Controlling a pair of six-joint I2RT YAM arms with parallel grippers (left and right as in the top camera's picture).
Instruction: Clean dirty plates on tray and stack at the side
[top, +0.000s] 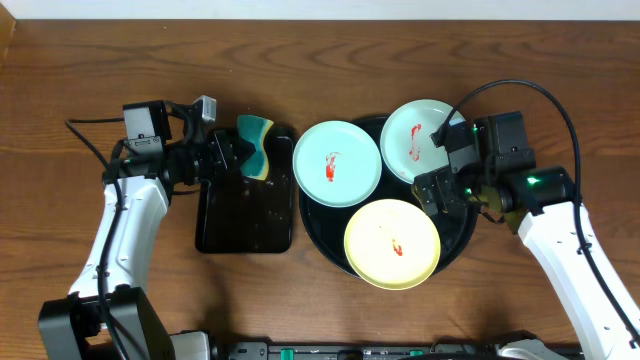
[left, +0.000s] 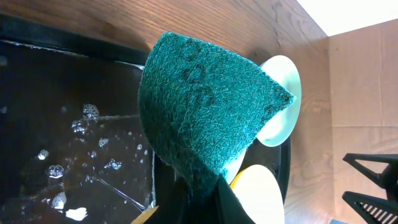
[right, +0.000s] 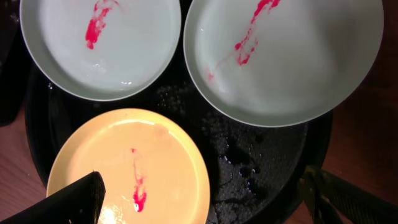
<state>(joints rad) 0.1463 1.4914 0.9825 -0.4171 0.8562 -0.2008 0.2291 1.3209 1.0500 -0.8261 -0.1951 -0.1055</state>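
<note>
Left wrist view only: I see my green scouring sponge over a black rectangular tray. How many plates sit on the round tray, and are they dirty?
Observer: Three small round plates on the large round glossy black tray: two pale mint plates, one pale yellow plate, each with a red smear.
Operator: And the right claw?
Observer: The right claw hovers open over the tray's right side, between the far mint plate and the yellow plate.
Operator: Which plate is nearest my green sponge?
Observer: The left mint plate; it reaches past the tray's left rim.
</note>
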